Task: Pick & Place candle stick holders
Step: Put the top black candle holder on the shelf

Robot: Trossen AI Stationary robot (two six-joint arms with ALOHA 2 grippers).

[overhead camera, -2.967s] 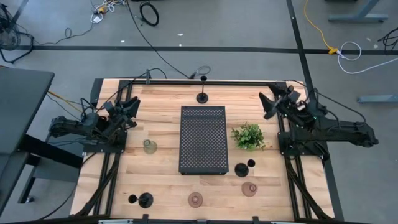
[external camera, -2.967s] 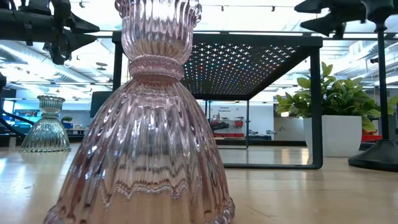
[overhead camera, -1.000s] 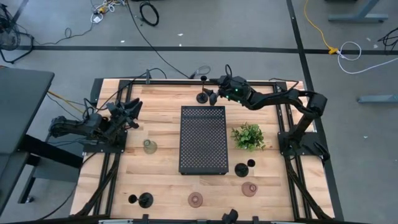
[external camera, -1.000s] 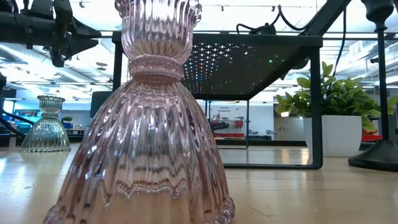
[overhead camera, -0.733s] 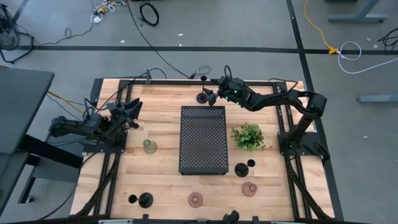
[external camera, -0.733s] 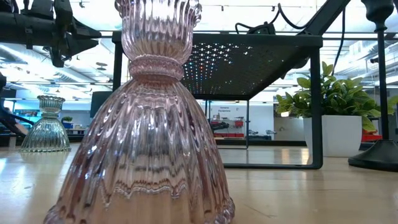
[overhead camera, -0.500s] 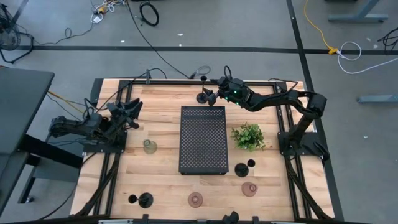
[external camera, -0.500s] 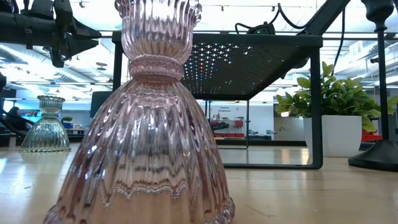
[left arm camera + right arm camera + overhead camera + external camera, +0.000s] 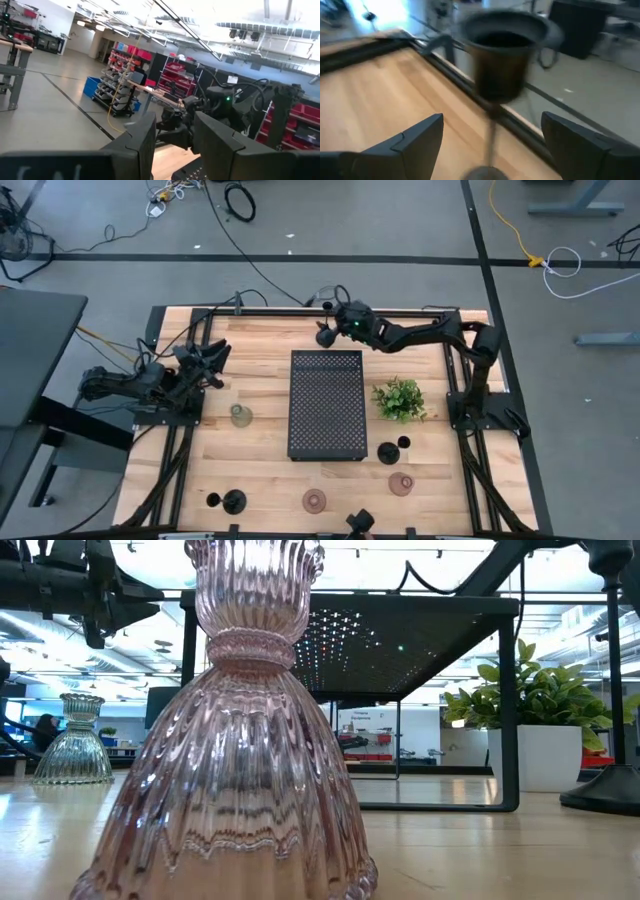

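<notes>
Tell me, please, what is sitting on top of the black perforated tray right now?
Nothing rests on the black perforated tray; its top is bare. What lies underneath it on the table is covered from above.

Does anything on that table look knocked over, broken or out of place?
Nothing stands out. All six candle holders stand upright on the table, apart from each other. The right gripper, open, is at the black holder by the far edge; the left gripper waits aside.
</notes>
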